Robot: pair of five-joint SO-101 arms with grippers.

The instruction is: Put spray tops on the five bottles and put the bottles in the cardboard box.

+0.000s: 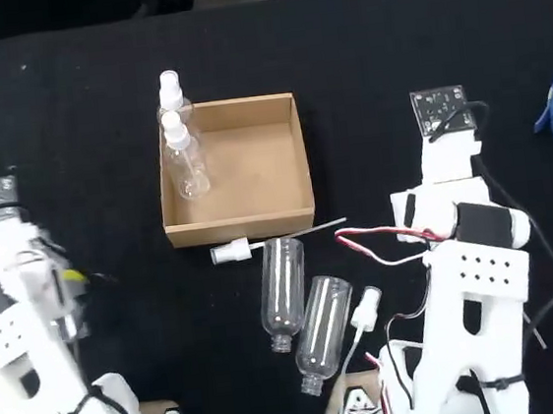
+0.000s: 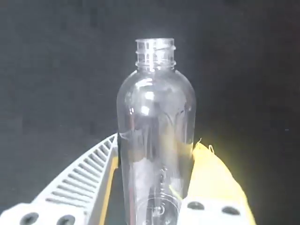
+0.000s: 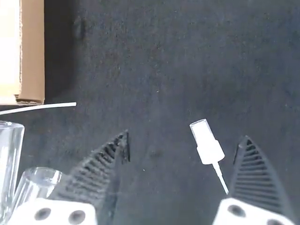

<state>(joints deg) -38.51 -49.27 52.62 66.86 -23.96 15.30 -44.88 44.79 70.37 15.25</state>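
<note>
Presently: spray top (image 3: 206, 143) within right jaws' span

It lies flat on the table (image 3: 164, 56) between the spread jaws of my right gripper (image 3: 185, 139), nearer one finger, with its stem pointing back toward my wrist. My left gripper (image 2: 154, 149) clamps an uncapped bottle (image 2: 157, 117), neck pointing away. I judge the right arm nearer the top.

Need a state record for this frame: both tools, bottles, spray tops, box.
left tool: shut on an uncapped bottle
right tool: open, straddling a loose spray top
cardboard box: one capped bottle standing inside
second capped bottle: at the box's far left corner; inside or outside unclear
loose bottles: two, uncapped, lying in front of the box
other spray top: lying beside the box's near wall
</note>
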